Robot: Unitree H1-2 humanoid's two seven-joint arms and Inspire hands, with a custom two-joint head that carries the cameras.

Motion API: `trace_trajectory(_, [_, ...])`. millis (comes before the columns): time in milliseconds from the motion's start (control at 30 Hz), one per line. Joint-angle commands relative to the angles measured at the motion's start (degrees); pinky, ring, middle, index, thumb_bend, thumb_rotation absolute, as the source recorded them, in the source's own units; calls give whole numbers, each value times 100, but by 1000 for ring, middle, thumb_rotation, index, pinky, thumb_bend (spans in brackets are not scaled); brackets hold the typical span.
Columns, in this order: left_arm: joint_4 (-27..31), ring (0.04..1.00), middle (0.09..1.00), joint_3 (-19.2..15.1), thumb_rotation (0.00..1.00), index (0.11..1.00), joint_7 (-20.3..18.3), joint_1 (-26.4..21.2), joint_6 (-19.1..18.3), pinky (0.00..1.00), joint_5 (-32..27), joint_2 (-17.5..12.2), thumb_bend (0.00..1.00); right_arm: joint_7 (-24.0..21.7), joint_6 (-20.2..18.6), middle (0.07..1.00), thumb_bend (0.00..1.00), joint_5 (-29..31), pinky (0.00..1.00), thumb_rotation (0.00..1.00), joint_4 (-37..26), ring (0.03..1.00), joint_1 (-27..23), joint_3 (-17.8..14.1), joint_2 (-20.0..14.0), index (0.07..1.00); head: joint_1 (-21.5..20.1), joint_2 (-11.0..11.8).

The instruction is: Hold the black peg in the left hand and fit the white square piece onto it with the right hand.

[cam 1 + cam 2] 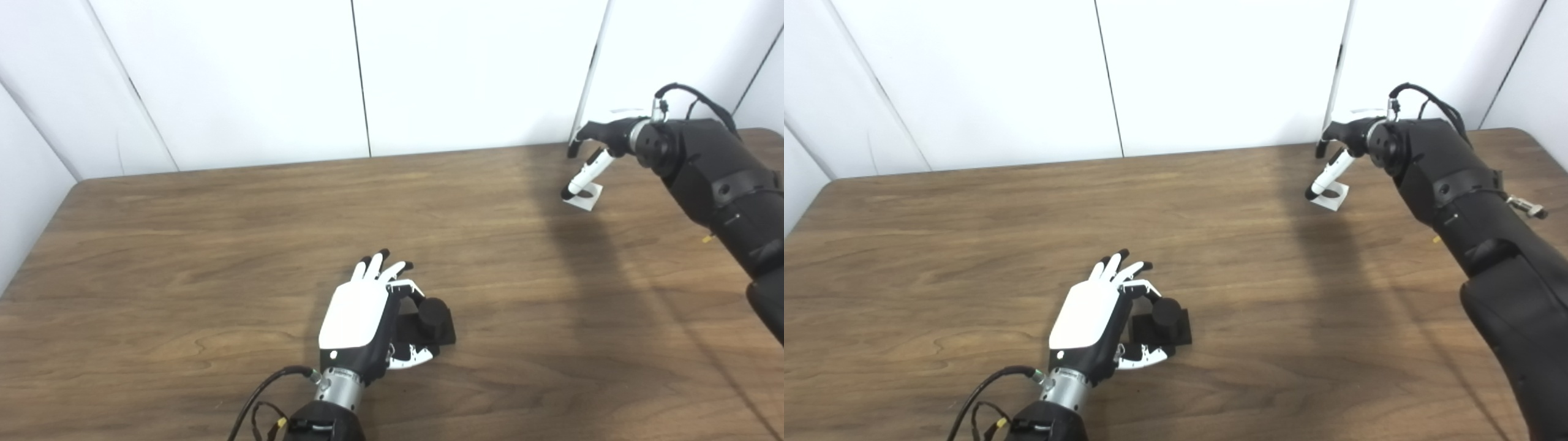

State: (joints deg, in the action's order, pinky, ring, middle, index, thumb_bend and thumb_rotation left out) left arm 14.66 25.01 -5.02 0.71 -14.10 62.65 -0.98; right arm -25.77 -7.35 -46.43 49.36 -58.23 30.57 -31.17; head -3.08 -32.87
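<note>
We have our left hand (358, 318) partly closed around the black peg (432, 318) on the table (184, 245), not yet gripping, while far right our right hand (597, 144), fingers apart, reaches over the white square piece (585, 199), still unlifted.

My left hand (358, 318) cups the black peg (433, 318) on the table (184, 245). My right hand (597, 147) reaches over the white square piece (585, 199), fingers apart.

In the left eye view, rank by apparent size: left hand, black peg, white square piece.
Largest to smallest, as they look:
1. left hand
2. black peg, with its base, partly hidden by the hand
3. white square piece

The white piece lies farther from the camera and a right hand finger covers part of it, so real size is unsure.
</note>
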Motion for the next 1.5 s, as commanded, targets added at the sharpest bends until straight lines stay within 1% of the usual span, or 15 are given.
trace_trajectory(0, [-122, 1000, 893, -35, 74, 491, -175, 32, -196, 1000, 169, -73, 523, -16, -257, 932, 996, -64, 963, 508, -227, 1000, -272, -35, -94, 749, -7, -5])
trace_trajectory(67, [-113, 1000, 895, -34, 74, 492, -209, 33, -230, 1000, 169, -67, 523, -47, -369, 927, 983, -82, 960, 499, -273, 1000, -241, -36, -87, 737, -7, -5])
trace_trajectory(133, [-103, 1000, 894, -30, 74, 491, -217, 32, -242, 1000, 174, -74, 523, -61, -444, 925, 969, -88, 963, 494, -316, 1000, -215, -38, -84, 698, -10, -10])
trace_trajectory(200, [-91, 1000, 893, -27, 74, 491, -228, 31, -257, 1000, 188, -75, 523, -75, -542, 921, 955, -97, 974, 481, -349, 1000, -198, -34, -75, 678, -10, -10])
trace_trajectory(300, [-94, 1000, 891, -32, 74, 491, -187, 32, -238, 1000, 172, -80, 523, -101, -737, 915, 948, -82, 975, 464, -426, 1000, -163, -68, -49, 674, -26, -14])
trace_trajectory(400, [-111, 1000, 888, -39, 73, 491, -119, 32, -198, 1000, 153, -90, 523, -118, -940, 919, 945, -68, 954, 442, -546, 1000, -109, -99, -28, 682, -26, -14])
trace_trajectory(433, [-114, 1000, 888, -37, 73, 491, -112, 31, -196, 1000, 162, -92, 523, -134, -1028, 918, 944, -71, 958, 436, -577, 1000, -98, -103, -17, 654, -29, -25])
trace_trajectory(567, [-106, 1000, 888, -36, 74, 491, -118, 33, -197, 1000, 164, -101, 523, -186, -1251, 936, 958, -113, 998, 450, -650, 1000, -67, -71, 13, 726, -43, -42])
trace_trajectory(733, [-80, 1000, 892, -48, 74, 491, -183, 37, -237, 1000, 151, -91, 523, -248, -1507, 957, 968, -176, 991, 468, -695, 1000, -41, 3, 69, 805, -43, -29])
trace_trajectory(833, [-77, 1000, 890, -47, 74, 491, -189, 32, -244, 1000, 163, -87, 523, -236, -1650, 971, 964, -138, 990, 458, -688, 1000, -22, -12, 130, 825, -43, -28])
trace_trajectory(900, [-85, 1000, 890, -49, 74, 491, -180, 27, -242, 1000, 164, -85, 523, -199, -1681, 973, 964, -128, 977, 457, -639, 1000, -20, -5, 169, 818, -43, -28])
trace_trajectory(1000, [-112, 1000, 888, -52, 73, 491, -130, 26, -198, 1000, 124, -91, 523, -118, -1696, 974, 962, -121, 930, 457, -483, 1000, -35, 9, 240, 829, -33, -24])
trace_trajectory(1167, [-77, 1000, 890, -51, 73, 491, -157, 35, -226, 1000, 157, -87, 523, 62, -1685, 976, 964, -41, 915, 436, -255, 1000, -41, -33, 330, 830, -28, -25])
trace_trajectory(1233, [-66, 1000, 891, -61, 73, 491, -168, 40, -249, 1000, 158, -73, 523, 98, -1677, 975, 970, -42, 884, 438, -180, 1000, -49, -16, 345, 830, -27, -24])
trace_trajectory(1467, [-47, 1000, 893, -60, 74, 491, -213, 25, -274, 1000, 177, -71, 523, 237, -1658, 973, 968, -2, 869, 426, 13, 1000, -34, 1, 378, 823, -12, -23])
